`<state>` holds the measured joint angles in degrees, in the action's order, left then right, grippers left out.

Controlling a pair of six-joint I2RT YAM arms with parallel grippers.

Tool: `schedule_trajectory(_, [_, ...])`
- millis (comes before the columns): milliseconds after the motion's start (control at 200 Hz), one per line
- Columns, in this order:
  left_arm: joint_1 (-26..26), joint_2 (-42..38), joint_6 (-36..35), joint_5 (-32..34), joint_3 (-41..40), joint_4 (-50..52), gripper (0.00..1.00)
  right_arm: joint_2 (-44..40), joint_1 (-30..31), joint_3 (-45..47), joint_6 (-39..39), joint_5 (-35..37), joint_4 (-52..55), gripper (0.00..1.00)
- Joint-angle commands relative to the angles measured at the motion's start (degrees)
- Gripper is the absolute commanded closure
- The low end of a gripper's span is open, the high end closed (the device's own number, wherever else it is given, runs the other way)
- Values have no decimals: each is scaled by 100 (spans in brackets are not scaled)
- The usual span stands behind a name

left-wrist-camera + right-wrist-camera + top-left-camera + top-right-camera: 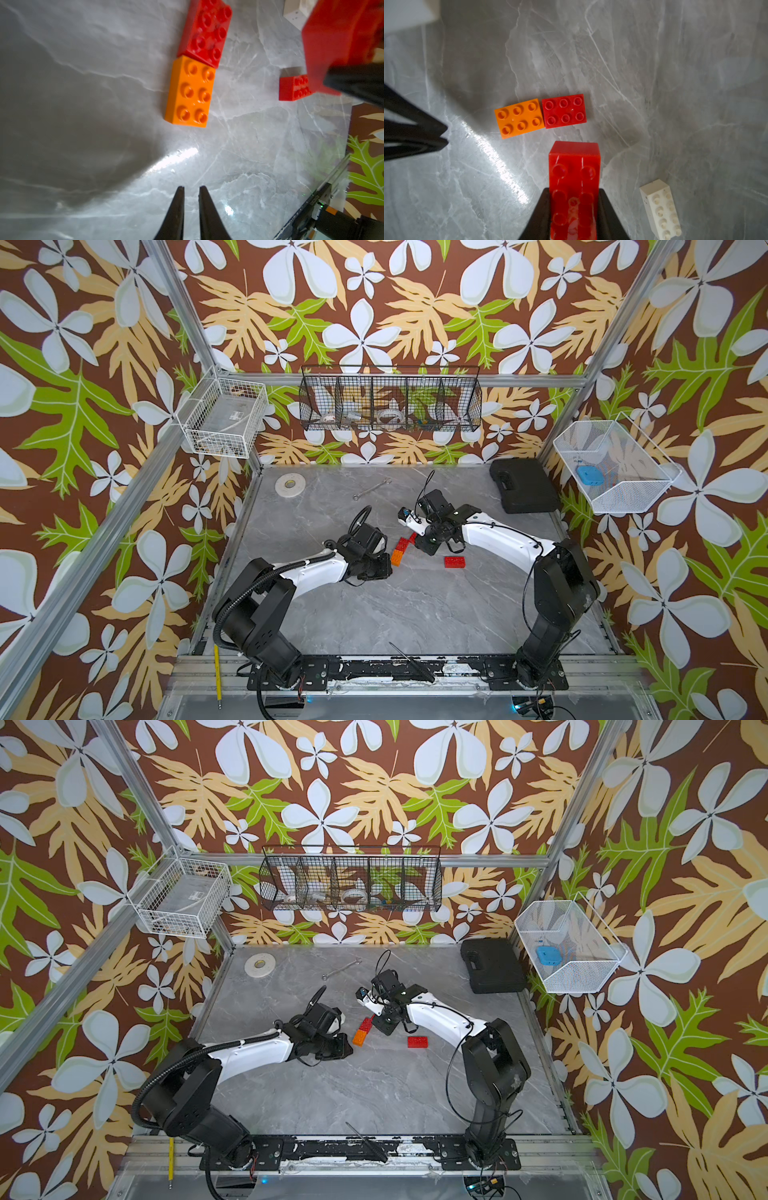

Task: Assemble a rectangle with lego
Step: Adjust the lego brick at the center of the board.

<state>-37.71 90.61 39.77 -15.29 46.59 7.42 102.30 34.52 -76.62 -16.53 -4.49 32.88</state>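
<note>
**Now: a red brick in the right jaws, just off the pair's red end**

Here the right gripper (574,189) is clamped on the held brick (574,164), a red one. Its jaws press the two long sides, so the brick's long axis runs out along the fingers and its free end juts ahead of them.

On the grey table (415,614) the orange brick (397,556) and a second red brick (402,542) lie end to end, touching, studs up. In both top views their shared line runs from about 7 o'clock (orange) to about 1 o'clock (red). The held brick sits just beside the red end, at roughly 2 o'clock from it. In the right wrist view its long axis stands square to that line, with the free end facing the red half's long side. We judge it is raised off the table.

The left gripper (191,188) holds nothing. Its fingers stand a narrow slit apart, near the orange brick at about 8 o'clock from it, not touching.

A third red brick (454,561) lies alone at about 4 o'clock from the pair. The white brick (660,209) lies near the held one, and the right arm hides it from above.

We reckon the right arm is the one placed to add its brick. The rectangle is not yet built, and the next move hangs on how the held brick is turned against the pair's line.
</note>
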Motion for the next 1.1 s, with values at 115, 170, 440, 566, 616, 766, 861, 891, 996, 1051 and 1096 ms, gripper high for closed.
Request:
schedule_trajectory(115, [-392,244,923,318,48,-1012,84,-66,11,48,32,82,-191,79])
schedule_trajectory(170, [-427,388,943,292,127,-1073,84,-67,11,45,19,97,-187,79])
schedule_trajectory(440, [-474,602,1007,515,235,-1111,85,-174,11,193,28,75,-247,79])
schedule_trajectory(566, [-482,767,985,545,336,-1137,85,-178,14,192,28,87,-239,79])
schedule_trajectory(616, [-491,824,973,558,383,-1138,85,-177,11,178,19,90,-224,79])
schedule_trajectory(766, [-500,869,956,639,404,-1106,85,-180,12,165,-1,98,-195,79])
schedule_trajectory(861, [-500,884,940,655,389,-1085,85,-163,11,169,1,106,-198,79])
schedule_trajectory(891, [-500,888,932,666,382,-1067,85,-151,14,168,8,106,-201,80])
schedule_trajectory(996, [-500,872,905,718,369,-1018,85,-111,11,136,15,82,-170,81])
schedule_trajectory(1051, [-500,860,886,753,369,-986,85,-111,11,130,17,80,-168,81])
schedule_trajectory(1096, [-500,860,875,755,369,-977,85,-116,11,130,22,80,-169,81])
